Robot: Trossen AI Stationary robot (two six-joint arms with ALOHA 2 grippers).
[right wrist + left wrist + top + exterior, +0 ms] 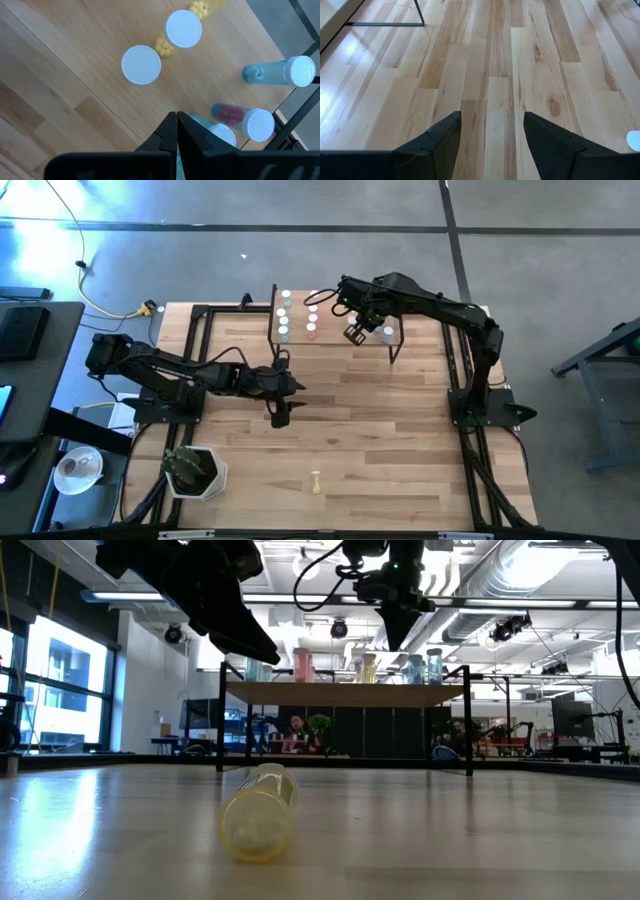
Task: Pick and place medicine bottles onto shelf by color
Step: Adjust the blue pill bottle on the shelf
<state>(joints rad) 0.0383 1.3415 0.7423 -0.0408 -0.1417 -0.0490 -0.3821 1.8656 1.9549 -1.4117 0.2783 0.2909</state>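
Overhead, capped medicine bottles (297, 315) upright on shelf (335, 340), one yellow bottle (260, 812) lying on table (380, 440)

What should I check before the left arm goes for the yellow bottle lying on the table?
1. Left tool open and empty: ok.
2. Yellow bottle lying on its side, alone near the table's front edge: ok.
3. Left tool lined up over that bottle: not ok, it hangs mid-table.
4. Right tool shut, above the shelf: ok.
5. Right tool holding anything: no.
6. Bottles on the shelf upright: ok.
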